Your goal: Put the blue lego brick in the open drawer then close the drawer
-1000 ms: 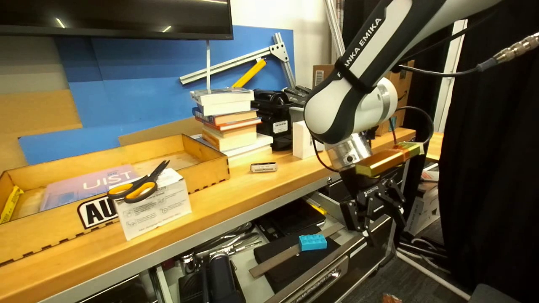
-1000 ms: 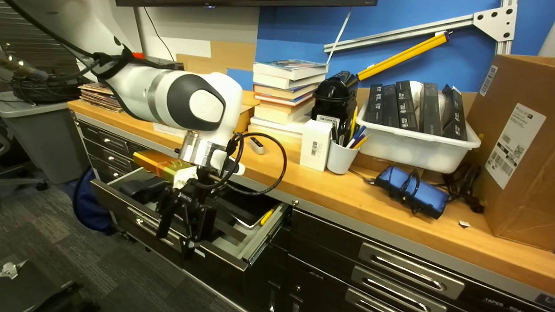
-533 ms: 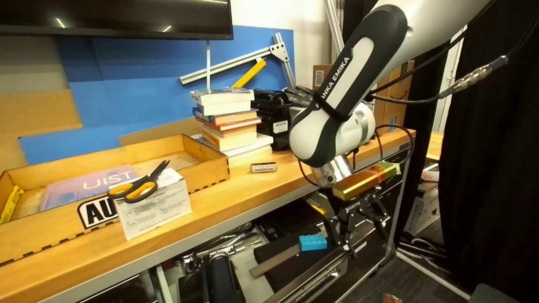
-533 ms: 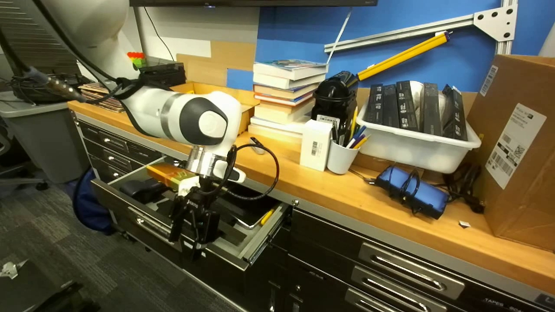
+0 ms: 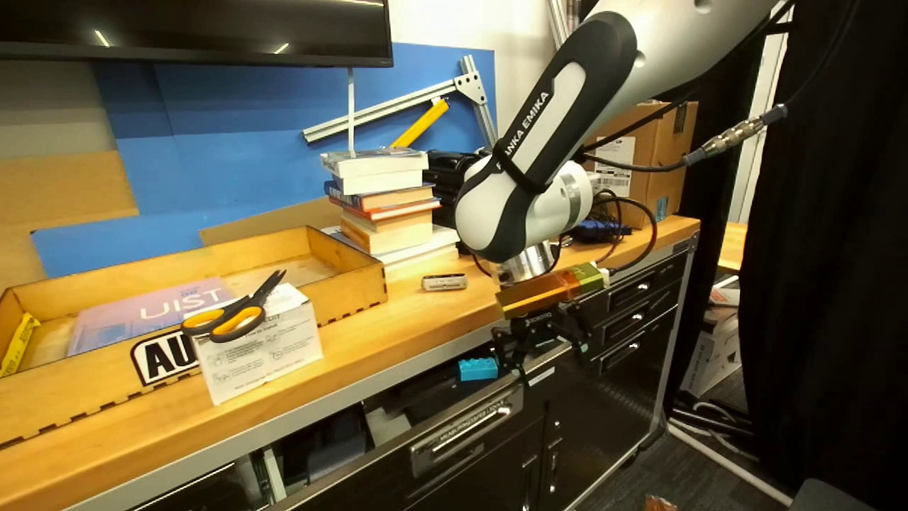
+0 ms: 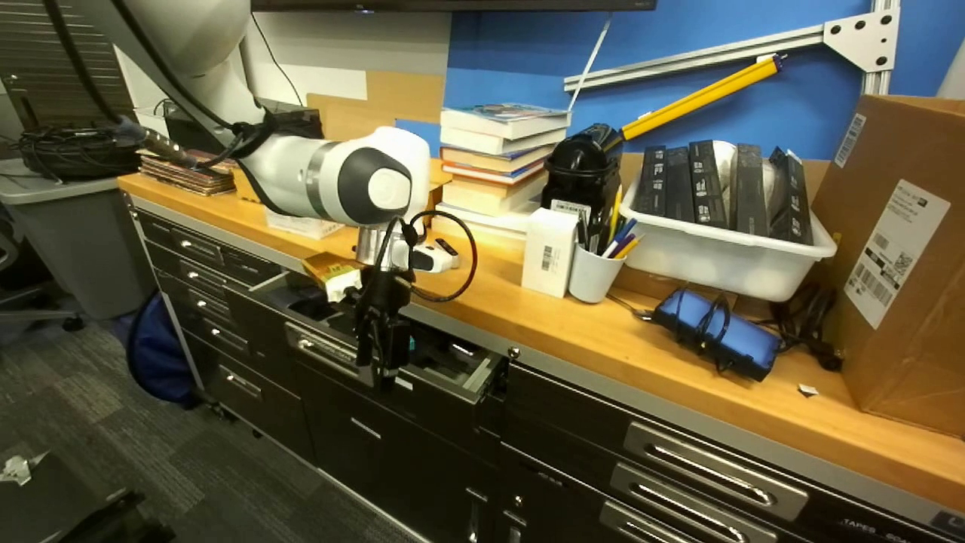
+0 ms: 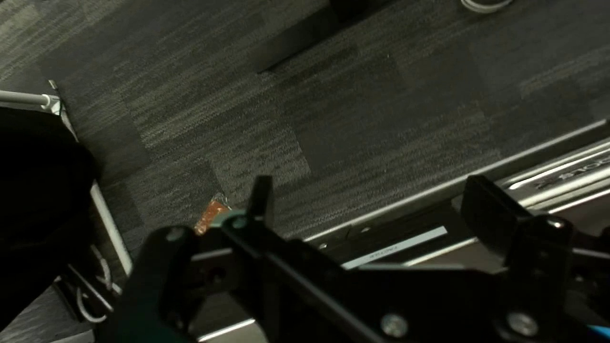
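The blue lego brick (image 5: 477, 369) lies inside the open drawer (image 5: 466, 429), close behind its front edge. Only a sliver of the brick shows in the other exterior view (image 6: 412, 343) and at the lower right corner of the wrist view (image 7: 599, 329). The drawer is partly out in both exterior views, its front edge (image 6: 476, 390) a short way from the bench. My gripper (image 5: 555, 363) is open and empty, fingers wide apart in the wrist view (image 7: 371, 200). It points down at the drawer's front edge; I cannot tell whether it touches.
The wooden bench top (image 5: 418, 312) overhangs the drawer. On it stand a wooden tray (image 5: 355, 284), a white box (image 5: 262, 348) with scissors, a book stack (image 5: 386, 206), a pen cup (image 6: 593, 275) and a white bin (image 6: 724, 260). Closed drawers (image 6: 701, 464) flank the open one.
The drawer has slid well inward toward the bench, carrying the blue brick with it. My arm and open gripper have moved the same way, from in front of the drawer toward the bench.
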`<state>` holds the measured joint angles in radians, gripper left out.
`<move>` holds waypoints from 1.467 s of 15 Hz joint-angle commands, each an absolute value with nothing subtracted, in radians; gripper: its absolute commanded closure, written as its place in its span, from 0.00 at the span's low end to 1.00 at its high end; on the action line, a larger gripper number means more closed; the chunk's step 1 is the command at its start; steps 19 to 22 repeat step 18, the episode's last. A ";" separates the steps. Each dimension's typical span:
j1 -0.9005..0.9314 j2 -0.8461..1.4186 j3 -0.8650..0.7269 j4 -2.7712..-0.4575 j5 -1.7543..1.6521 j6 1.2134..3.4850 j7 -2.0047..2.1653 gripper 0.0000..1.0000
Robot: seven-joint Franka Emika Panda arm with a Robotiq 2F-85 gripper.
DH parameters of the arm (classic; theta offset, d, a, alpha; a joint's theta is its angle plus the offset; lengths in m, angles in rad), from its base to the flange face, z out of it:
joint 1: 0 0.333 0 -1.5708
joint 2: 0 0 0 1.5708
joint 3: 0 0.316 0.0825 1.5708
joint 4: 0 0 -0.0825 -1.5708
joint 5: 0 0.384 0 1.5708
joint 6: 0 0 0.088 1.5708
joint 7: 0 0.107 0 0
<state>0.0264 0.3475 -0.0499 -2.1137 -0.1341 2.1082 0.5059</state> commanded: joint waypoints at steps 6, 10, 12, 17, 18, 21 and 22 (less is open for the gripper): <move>0.127 0.410 -0.101 -1.992 -0.216 2.192 0.732 0.00; 0.109 0.196 -0.094 -2.138 -0.224 2.141 0.688 0.00; 0.100 0.101 -0.078 -2.179 -0.221 2.125 0.658 0.00; 0.076 0.020 -0.025 -2.161 -0.161 2.068 0.555 0.00; 0.075 -0.026 -0.010 -2.166 -0.134 2.038 0.517 0.00; 0.075 -0.026 -0.010 -2.166 -0.134 2.038 0.517 0.00; 0.075 -0.026 -0.010 -2.166 -0.134 2.038 0.517 0.00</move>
